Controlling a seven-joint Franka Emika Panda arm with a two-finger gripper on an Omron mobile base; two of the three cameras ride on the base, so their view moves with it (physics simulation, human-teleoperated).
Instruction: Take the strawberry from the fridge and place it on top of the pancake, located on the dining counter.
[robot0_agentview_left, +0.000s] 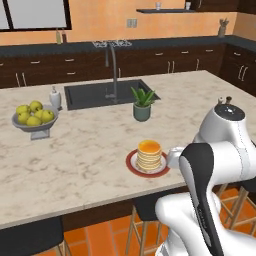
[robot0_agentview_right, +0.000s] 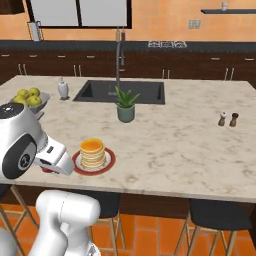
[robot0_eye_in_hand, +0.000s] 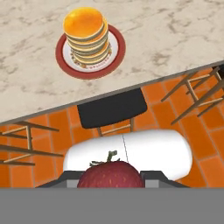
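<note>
Pinching the strawberry (robot0_eye_in_hand: 110, 174), small, light and soft, the gripper (robot0_eye_in_hand: 110, 177) needs gentle pressure short of the pancake stack (robot0_eye_in_hand: 85, 33).

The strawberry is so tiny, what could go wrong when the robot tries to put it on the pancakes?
1. The strawberry sits between the jaws out past the dining counter edge, over the orange floor and a stool. A slip now would drop it to the floor.
2. The pancake stack is tall, with a small top. The roundish berry might roll off onto the red-rimmed plate or the counter.
</note>
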